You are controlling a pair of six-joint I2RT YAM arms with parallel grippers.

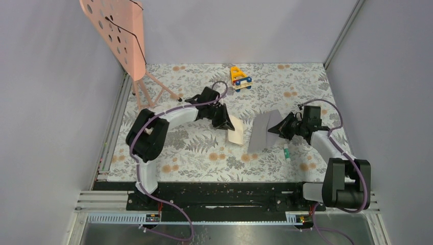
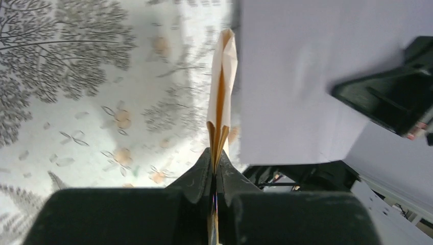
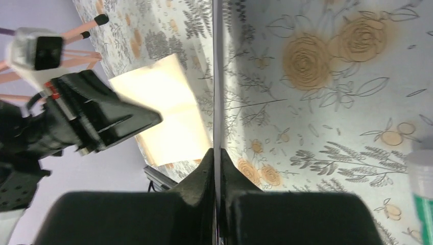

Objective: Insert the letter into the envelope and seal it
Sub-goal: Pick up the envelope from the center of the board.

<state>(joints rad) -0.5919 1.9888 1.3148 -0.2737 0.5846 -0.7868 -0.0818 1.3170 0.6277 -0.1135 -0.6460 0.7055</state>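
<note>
Clearly both arms have paper pinched. The left tool has its two black fingers pressed together on the letter, a creased tan sheet folded in half. From the left wrist it is seen edge-on, as a narrow wedge with an orange inner face. The right tool is closed flat on the envelope, a thin grey-lilac paper rectangle. From the right wrist it shows only as a hairline edge rising between the fingertips.

From above, the envelope is a slanted panel, creased lengthwise, near the middle of the bench. It is gripped at its right edge and tilted up; whether its far edge touches the bench I cannot tell. Letter and envelope sit just beside each other, with a narrow gap between.

The bench has a matte covering printed with grey ferns and orange flowers. A white tube with a green band lies near the right tool. A yellow toy with blue wheels sits at the far side. A pink perforated stand on thin legs rises at far left.
</note>
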